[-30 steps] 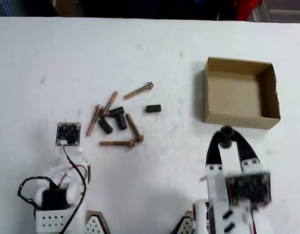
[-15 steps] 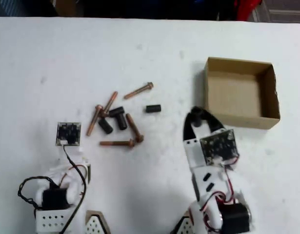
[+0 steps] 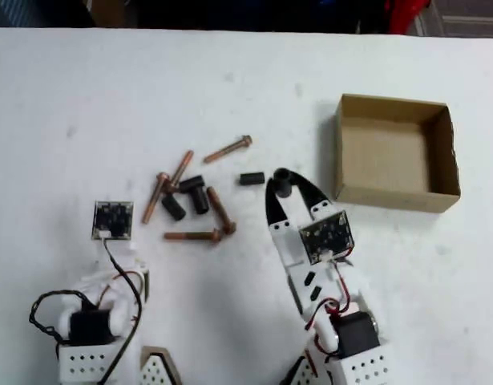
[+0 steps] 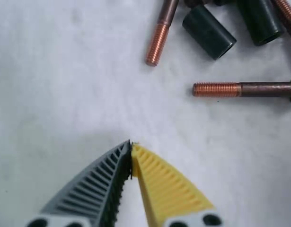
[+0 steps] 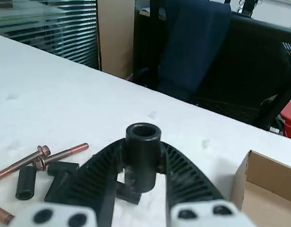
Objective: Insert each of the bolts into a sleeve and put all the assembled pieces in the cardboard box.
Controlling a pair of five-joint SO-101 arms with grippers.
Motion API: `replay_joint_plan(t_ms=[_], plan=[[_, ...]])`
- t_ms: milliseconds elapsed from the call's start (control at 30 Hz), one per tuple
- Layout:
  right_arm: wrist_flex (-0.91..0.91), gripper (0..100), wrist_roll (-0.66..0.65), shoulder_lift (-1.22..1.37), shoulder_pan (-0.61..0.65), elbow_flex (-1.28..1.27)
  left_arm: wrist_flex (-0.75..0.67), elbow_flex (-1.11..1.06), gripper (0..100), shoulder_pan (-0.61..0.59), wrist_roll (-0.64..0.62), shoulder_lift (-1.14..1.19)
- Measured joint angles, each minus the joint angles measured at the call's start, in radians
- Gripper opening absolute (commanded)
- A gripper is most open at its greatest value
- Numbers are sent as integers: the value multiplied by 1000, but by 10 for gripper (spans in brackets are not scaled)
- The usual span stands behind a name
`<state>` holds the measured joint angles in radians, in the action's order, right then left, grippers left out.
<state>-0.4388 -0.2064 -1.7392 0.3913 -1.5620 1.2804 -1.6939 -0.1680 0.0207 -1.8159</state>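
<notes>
The right pincer [image 5: 142,182] grips an upright black sleeve [image 5: 143,144], left of the cardboard box [image 3: 394,196]. The left pincer [image 4: 131,147] is closed on nothing, tips together, near a copper bolt [image 4: 244,89].

Five copper-coloured threaded metal bolts [image 3: 192,236] lie flat in a loose scatter left of centre, pointing different ways. Three short black cylindrical sleeves [image 3: 200,199] lie on their sides among them. A fourth sleeve [image 3: 251,179] lies alone just to their right. A fifth sleeve [image 3: 283,178] stands upright with its open bore facing up, clamped in the right gripper [image 3: 283,189]. The open-topped brown cardboard box [image 3: 390,195] sits upright at the right.
</notes>
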Motion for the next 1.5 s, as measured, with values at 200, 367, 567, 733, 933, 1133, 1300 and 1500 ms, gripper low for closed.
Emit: replay_joint_plan(t_ms=[200, 367, 567, 733, 933, 1133, 1300, 1500], plan=[[26, 16, 31, 0, 6, -64, 0, 0, 24, 0, 0, 0], [100, 16, 161, 2, 6, -107, 0, 0, 24, 0, 0, 0], [140, 16, 262, 0, 6, -126, 0, 0, 24, 0, 0, 0], [140, 17, 315, 0, 6, -126, 0, 0, 24, 0, 0, 0], [140, 17, 373, 0, 6, -126, 0, 0, 24, 0, 0, 0], [112, 17, 374, 0, 6, -126, 0, 0, 24, 0, 0, 0], [112, 18, 374, 0, 6, -126, 0, 0, 24, 0, 0, 0], [112, 18, 359, 0, 6, -126, 0, 0, 26, 0, 0, 0]])
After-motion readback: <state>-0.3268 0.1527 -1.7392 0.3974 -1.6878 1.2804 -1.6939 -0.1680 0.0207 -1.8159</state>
